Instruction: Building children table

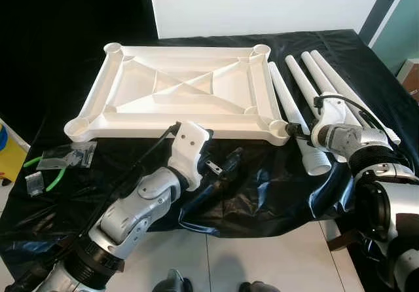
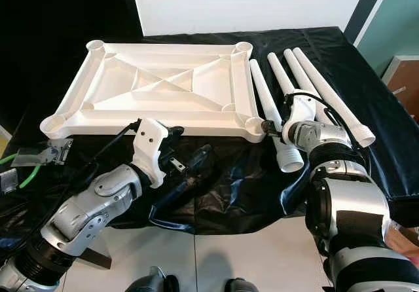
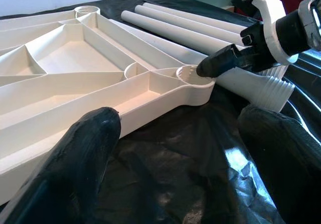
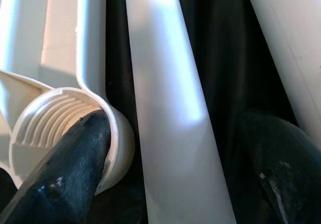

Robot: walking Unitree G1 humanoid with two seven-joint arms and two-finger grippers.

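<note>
The white tabletop (image 1: 190, 129) lies upside down on the black-covered table, a round socket at each corner. Several white legs (image 1: 314, 76) lie side by side to its right. My right gripper (image 1: 296, 133) is open at the near right corner socket (image 4: 55, 118). One of its fingers (image 4: 75, 174) rests against the socket rim, and the nearest leg (image 4: 170, 108) runs between the two fingers. My left gripper (image 1: 222, 164) hovers open over the black sheet, just in front of the tabletop's near edge, holding nothing.
Small plastic bags of hardware (image 1: 69, 154) and a green-handled tool (image 1: 55, 179) lie at the table's left front. A white board (image 1: 262, 4) stands behind the table. Tiled floor (image 1: 262, 253) shows past the sheet's front edge. A brown box (image 1: 411, 76) sits far right.
</note>
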